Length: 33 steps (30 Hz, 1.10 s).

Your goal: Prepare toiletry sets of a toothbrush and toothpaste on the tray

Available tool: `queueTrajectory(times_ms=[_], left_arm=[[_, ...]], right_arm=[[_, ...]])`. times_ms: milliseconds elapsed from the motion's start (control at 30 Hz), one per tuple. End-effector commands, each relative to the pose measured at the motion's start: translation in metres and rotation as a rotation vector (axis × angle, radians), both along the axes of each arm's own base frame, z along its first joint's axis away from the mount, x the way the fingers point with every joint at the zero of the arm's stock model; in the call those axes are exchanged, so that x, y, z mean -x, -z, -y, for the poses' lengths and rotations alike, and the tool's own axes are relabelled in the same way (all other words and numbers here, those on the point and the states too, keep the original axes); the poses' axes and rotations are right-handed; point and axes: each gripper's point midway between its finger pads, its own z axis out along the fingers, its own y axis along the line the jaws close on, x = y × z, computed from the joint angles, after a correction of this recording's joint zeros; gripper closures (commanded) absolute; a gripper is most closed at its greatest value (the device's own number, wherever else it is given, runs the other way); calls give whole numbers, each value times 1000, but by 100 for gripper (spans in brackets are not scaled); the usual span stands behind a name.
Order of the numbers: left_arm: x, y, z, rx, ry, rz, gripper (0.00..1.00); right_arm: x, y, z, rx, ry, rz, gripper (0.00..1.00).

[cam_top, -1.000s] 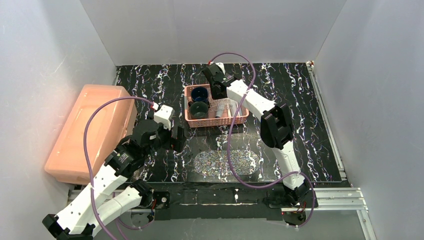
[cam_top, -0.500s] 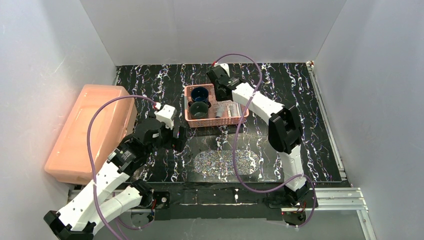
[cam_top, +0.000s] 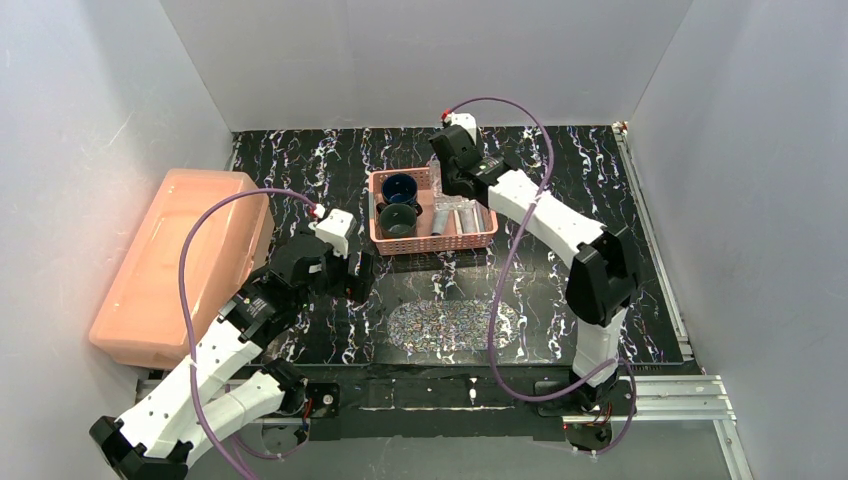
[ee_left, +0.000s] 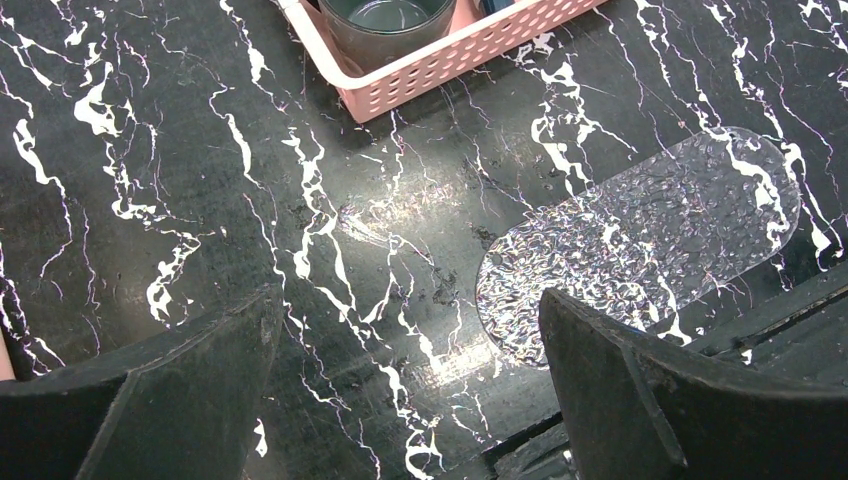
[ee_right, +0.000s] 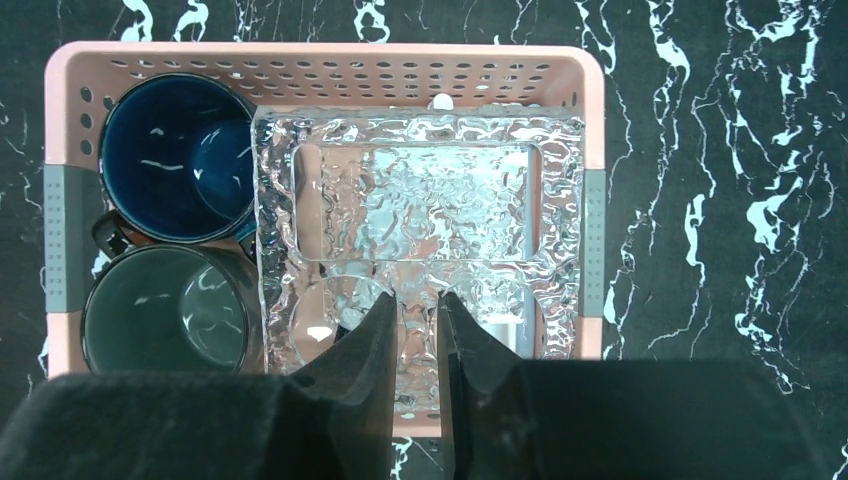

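The glittery clear tray (cam_top: 452,325) lies on the black marbled table near the front and also shows in the left wrist view (ee_left: 640,240). My left gripper (cam_top: 352,276) hovers left of it, jaws wide open and empty (ee_left: 410,380). My right gripper (cam_top: 447,183) is over the pink basket (cam_top: 480,238) at the back. In the right wrist view its jaws (ee_right: 420,298) pinch the near edge of a clear rippled holder (ee_right: 420,190) lifted above the basket's right part (ee_right: 592,120). I cannot make out a toothbrush or toothpaste; grey shapes show under the holder.
A blue cup (cam_top: 400,186) and a dark green cup (cam_top: 398,220) stand in the basket's left part; both show in the right wrist view, blue (ee_right: 175,155), green (ee_right: 165,310). A big salmon box (cam_top: 180,260) sits at the table's left edge. White walls close in three sides.
My right gripper has shifted to the right over the basket, its arm swinging outward. My left gripper has barely moved and stays open.
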Motion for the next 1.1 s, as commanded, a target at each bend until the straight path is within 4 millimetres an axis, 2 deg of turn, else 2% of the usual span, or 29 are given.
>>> queueTrajectory(times_ms=[0,200,467,800,1067], left_arm=[[-4,-14,-3,-1,-16,30,1],[-4,-15,-5,-1,-23,38,1],[-3,-18,-8,5,-32,50,1],[-2,-18,-5,12,-27,41,1],[-4,-16,-10,2,-61,33,1]], right_arm=[[7,-43,3,-81,26,100,99],[38,-54,10,-118,27,108,99],[93,-48,14,-101,42,106,99],[155,-17,25,-152,76,49,99],[200,11,17,-143,73,14,99]])
